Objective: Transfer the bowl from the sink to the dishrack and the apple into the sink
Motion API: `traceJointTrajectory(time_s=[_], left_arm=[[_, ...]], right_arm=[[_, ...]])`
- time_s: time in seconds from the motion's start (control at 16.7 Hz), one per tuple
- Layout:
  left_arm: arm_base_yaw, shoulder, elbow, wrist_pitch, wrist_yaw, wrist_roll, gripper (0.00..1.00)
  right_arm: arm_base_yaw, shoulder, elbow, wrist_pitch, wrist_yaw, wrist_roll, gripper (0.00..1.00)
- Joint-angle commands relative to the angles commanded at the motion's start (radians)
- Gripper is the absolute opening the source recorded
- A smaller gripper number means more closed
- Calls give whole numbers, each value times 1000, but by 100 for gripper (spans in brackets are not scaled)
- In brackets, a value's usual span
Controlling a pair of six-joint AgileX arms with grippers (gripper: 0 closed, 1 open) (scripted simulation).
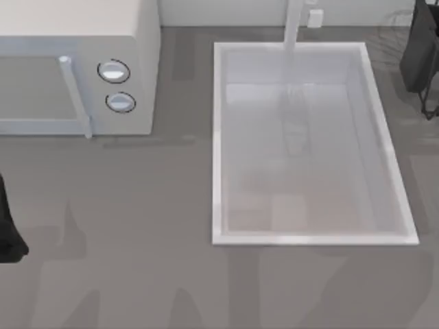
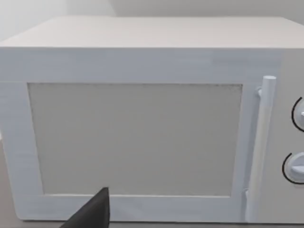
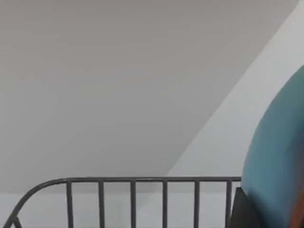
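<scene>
The white sink [image 1: 219,144] lies right of centre in the top view, and its basin holds nothing. My right arm [image 1: 420,58] hangs at the far right corner, over the thin wires of the dishrack [image 1: 396,34]. In the right wrist view the blue bowl [image 3: 278,156] rises tilted just above the dishrack's dark rail [image 3: 133,179]. One dark finger [image 3: 241,209] presses against its side, so the gripper looks shut on the bowl. The apple is out of view.
A white microwave [image 1: 75,41] with two round knobs takes the far left of the table. My left arm [image 1: 7,236] is parked at the left edge, facing the microwave door [image 2: 135,137]. The faucet post [image 1: 293,24] stands at the sink's far rim.
</scene>
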Motion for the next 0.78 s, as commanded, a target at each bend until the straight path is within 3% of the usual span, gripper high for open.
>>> traceJointTrajectory(time_s=[0.24,0.78], left_arm=[[0,0,0,0,0,0,100],[0,0,0,0,0,0,100]], right_arm=[[1,2,-2,4,1,0,0],[1,2,-2,4,1,0,68]])
